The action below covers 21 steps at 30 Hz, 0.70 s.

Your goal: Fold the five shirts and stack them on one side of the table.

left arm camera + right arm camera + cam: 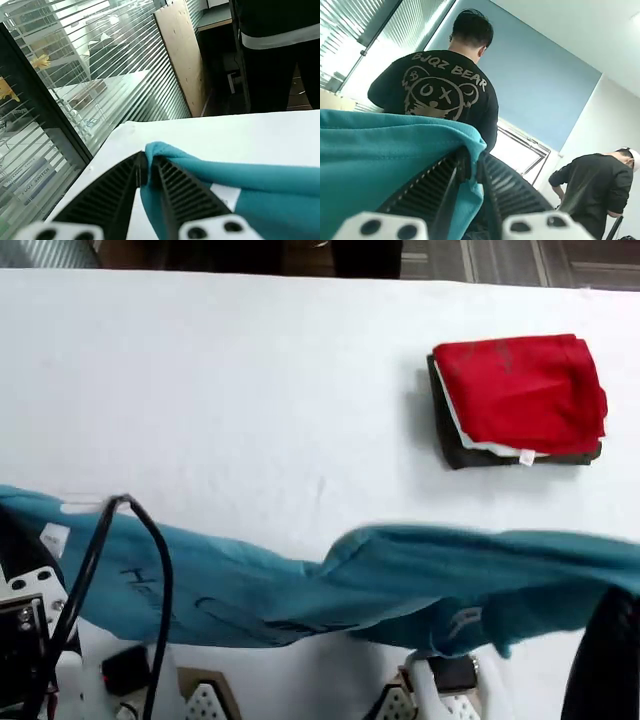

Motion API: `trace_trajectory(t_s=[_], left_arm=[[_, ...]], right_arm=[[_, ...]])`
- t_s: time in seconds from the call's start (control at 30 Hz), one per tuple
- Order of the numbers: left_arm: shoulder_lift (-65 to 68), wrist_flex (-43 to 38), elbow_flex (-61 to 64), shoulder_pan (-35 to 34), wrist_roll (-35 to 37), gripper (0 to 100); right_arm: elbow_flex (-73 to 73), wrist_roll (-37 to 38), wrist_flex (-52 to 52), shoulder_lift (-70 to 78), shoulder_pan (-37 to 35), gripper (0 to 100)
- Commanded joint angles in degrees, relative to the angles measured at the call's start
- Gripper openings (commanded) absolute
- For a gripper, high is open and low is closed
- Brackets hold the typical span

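- White surface (250,390) fills the high view from edge to edge. Beyond one of its corners, the left wrist view shows slatted window blinds (100,60) and a pale wooden board (182,60) leaning upright.
- A long teal cotton shirt (400,580) is stretched lengthwise along the near edge, from the left edge to the right edge. It dips and bunches towards the middle, and I cannot tell whether the cloth touches the surface there.
- The left arm's jaws are closed on a folded tip of the teal shirt, with the fabric pinched between the ribbed black pads.
- The right arm's jaws are likewise clamped on a hem of the same shirt, and the cloth drapes over one side of them.
- A small white label (52,538) sits on the shirt close to its left end.
- A black cable (160,580) loops over the left part of the shirt at the near edge.
- A folded stack lies towards the far right corner, well apart from the teal shirt.
- A red folded shirt (520,390) is on top of the stack. A thin white layer (470,443) peeks out under it, and a dark folded shirt (450,455) is at the bottom.
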Motion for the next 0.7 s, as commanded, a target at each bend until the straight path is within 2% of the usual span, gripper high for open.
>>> trace_trajectory(t_s=[0.0, 0.67], left_arm=[[0.44, -0.97, -0.22, 0.18, 0.44, 3], [2.73, -0.62, -7.52, 0.09, 2.55, 3]], right_arm=[[0.00, 1.05, -2.68, 3.21, 0.40, 1.9], [-7.74, 0.88, -0.31, 0.48, 0.13, 1.9]])
